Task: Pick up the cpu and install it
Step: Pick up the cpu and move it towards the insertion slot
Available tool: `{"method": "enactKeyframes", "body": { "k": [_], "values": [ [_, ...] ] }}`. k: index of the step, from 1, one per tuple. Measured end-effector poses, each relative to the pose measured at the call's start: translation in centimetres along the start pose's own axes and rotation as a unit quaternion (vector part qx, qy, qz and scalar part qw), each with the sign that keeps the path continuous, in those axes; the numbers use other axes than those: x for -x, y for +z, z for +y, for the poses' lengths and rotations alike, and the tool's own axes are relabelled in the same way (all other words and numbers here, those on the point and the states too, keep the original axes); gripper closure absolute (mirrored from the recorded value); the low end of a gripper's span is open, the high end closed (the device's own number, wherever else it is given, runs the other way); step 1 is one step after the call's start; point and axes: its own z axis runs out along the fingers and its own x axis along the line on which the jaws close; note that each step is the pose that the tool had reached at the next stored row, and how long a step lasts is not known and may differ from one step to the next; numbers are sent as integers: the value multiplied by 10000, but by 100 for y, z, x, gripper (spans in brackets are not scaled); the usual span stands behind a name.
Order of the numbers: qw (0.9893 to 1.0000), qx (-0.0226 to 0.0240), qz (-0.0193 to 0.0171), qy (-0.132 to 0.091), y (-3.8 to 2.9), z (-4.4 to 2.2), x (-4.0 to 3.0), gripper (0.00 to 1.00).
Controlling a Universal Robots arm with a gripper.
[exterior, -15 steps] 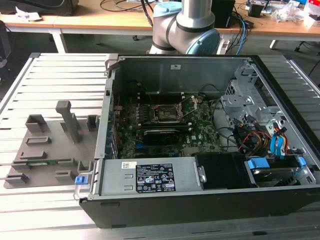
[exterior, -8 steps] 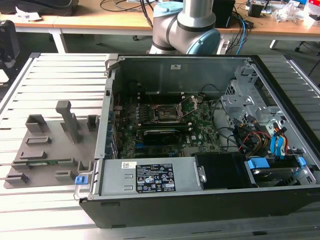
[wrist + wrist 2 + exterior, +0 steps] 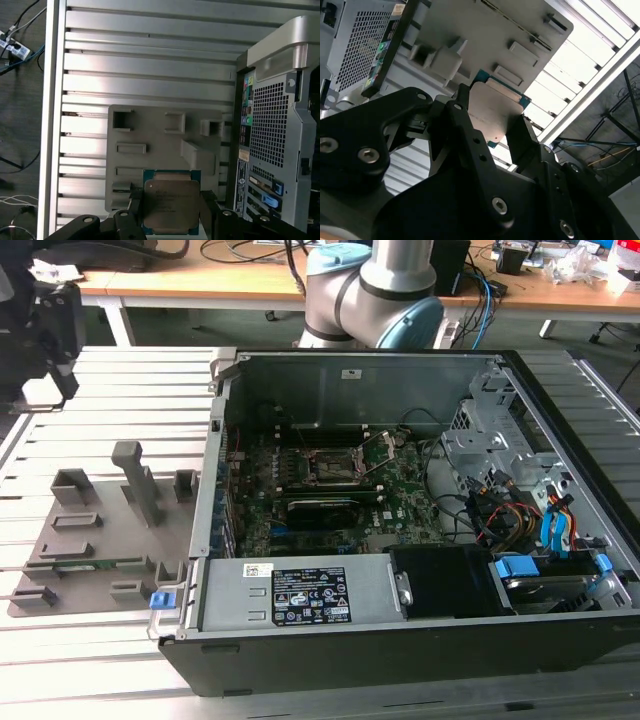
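In both wrist views the cpu [image 3: 171, 205] [image 3: 497, 107], a flat square chip with a pale metal top and a blue-green rim, sits between the black fingers of my gripper [image 3: 171, 214] [image 3: 494, 125], which is shut on its edges. The chip hangs above the grey holder plate [image 3: 150, 135] [image 3: 485, 35], clear of its blocks. In the exterior view the gripper [image 3: 45, 340] is high at the exterior view's left, over the slatted table beside the open computer case [image 3: 400, 540]. The motherboard's dark socket [image 3: 335, 465] with its metal frame lies open in the middle of the case.
The grey holder plate [image 3: 100, 530] carries several upright blocks and a tall post [image 3: 135, 480]. The case's rear panel [image 3: 272, 140] stands close beside the plate. Cables and drive bays [image 3: 530, 520] fill the case's right side. The arm's base [image 3: 375, 290] stands behind the case.
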Motion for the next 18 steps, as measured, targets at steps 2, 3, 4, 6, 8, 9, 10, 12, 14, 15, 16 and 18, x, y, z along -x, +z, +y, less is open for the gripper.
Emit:
{"method": "enactKeyframes", "body": {
  "k": [2, 3, 4, 6, 8, 9, 10, 12, 14, 15, 16, 18],
  "values": [
    [10000, 0, 1, 0, 3, -8, 122, 46],
    [10000, 0, 0, -1, 6, -11, 167, 46],
    [10000, 0, 0, -1, 7, -13, 200, 46],
    [10000, 0, 1, 0, 9, -19, 302, 46],
    [10000, 0, 1, -1, 14, -28, 426, 46],
    [10000, 0, 1, 0, 17, -33, 509, 46],
    [10000, 0, 1, 0, 20, -37, 578, 46],
    [10000, 0, 2, 0, 23, -45, 706, 46],
    [10000, 0, 1, 0, 27, -51, 804, 46],
    [10000, 0, 1, 0, 28, -53, 832, 46],
    [10000, 0, 2, -1, 31, -60, 931, 46],
    [10000, 0, 2, 0, 34, -64, 1007, 46]
  ]
}}
